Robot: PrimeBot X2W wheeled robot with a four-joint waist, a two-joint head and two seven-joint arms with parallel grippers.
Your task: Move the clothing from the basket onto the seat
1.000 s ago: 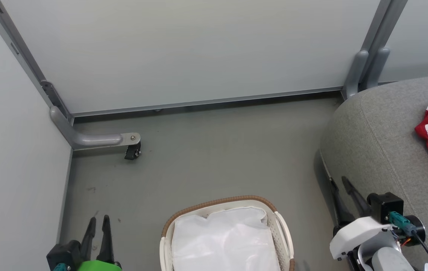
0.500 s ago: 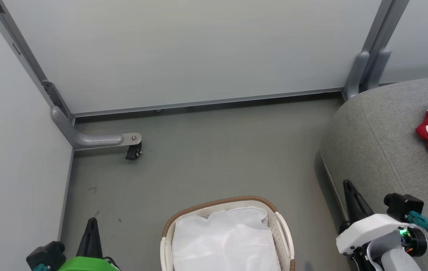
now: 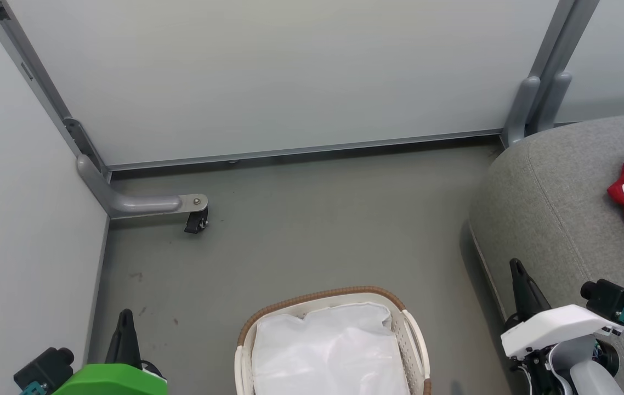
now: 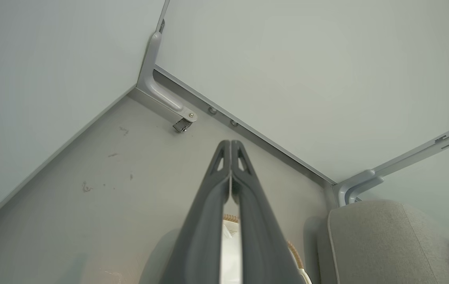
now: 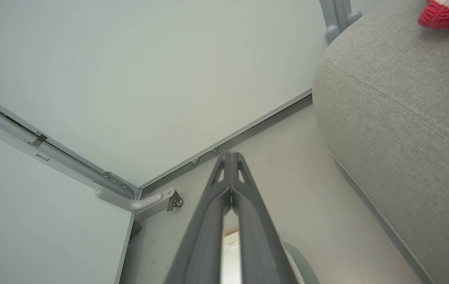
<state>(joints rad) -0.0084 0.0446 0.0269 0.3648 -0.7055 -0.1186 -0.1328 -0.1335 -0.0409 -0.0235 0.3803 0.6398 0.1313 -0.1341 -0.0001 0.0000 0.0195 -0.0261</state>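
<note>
I'm viewing grey floor (image 3: 301, 230) meeting pale wall panels (image 3: 268, 77) along the top, with the seat (image 3: 559, 208) bulging at right. The left gripper (image 3: 124, 315) and right gripper (image 3: 516, 264) are sitting with fingers pressed together.

head looks down; wrist views share the seat (image 4: 382, 244).

Seat (image 3: 553, 219) grey woven cloth, matt; basket (image 3: 410, 334) perforated plastic.
</note>
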